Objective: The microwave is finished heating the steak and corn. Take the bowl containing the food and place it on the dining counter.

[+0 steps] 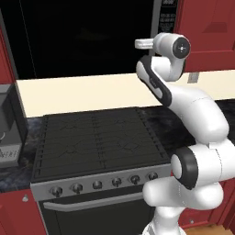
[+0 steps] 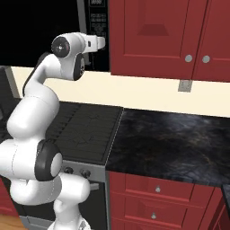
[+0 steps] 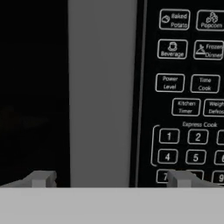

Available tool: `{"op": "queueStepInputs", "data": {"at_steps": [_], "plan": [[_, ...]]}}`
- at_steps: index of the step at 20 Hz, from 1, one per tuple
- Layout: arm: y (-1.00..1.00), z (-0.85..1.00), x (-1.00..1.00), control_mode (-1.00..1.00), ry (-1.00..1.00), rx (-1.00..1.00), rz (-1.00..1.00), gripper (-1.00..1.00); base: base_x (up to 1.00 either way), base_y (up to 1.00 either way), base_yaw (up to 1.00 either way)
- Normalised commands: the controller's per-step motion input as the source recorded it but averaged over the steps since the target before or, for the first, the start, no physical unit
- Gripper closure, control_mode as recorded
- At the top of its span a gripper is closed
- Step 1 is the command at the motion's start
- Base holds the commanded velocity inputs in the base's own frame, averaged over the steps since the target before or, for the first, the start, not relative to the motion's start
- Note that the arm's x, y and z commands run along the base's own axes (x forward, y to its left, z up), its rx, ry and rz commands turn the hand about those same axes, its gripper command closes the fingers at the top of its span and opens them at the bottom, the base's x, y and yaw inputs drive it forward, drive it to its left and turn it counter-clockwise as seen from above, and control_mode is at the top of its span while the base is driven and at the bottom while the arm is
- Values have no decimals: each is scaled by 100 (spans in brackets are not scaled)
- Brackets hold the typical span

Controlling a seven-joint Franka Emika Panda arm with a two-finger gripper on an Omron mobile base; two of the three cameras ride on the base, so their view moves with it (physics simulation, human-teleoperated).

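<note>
Kitchen: red cabinets, stove (image 1: 98, 137) below
Microwave (image 3: 39, 87): door shut, so bowl not visible, likely inside
Gripper (image 3: 111, 178): wide, empty, facing handle (image 3: 101, 87)
Handling: bowl likely light, rigid; grip its rim, keep level so food stays in

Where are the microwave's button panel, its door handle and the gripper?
button panel (image 3: 188, 96), hand view, on the Kitchen Timer key.
door handle (image 3: 101, 92), hand view, mid grey vertical bar.
gripper (image 3: 111, 178), hand view, midway between the open fingertips.
</note>
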Motion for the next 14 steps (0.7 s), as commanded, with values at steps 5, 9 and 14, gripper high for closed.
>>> {"op": "queueStepInputs", "data": {"at_steps": [5, 9, 14], "plan": [[0, 0, 79, -100, 4, 0, 0, -100, 0, 0, 0], [0, 0, 44, -100, 1, 0, 0, 100, 0, 0, 0], [0, 0, 0, -100, 0, 0, 0, 100, 0, 0, 0]]}}
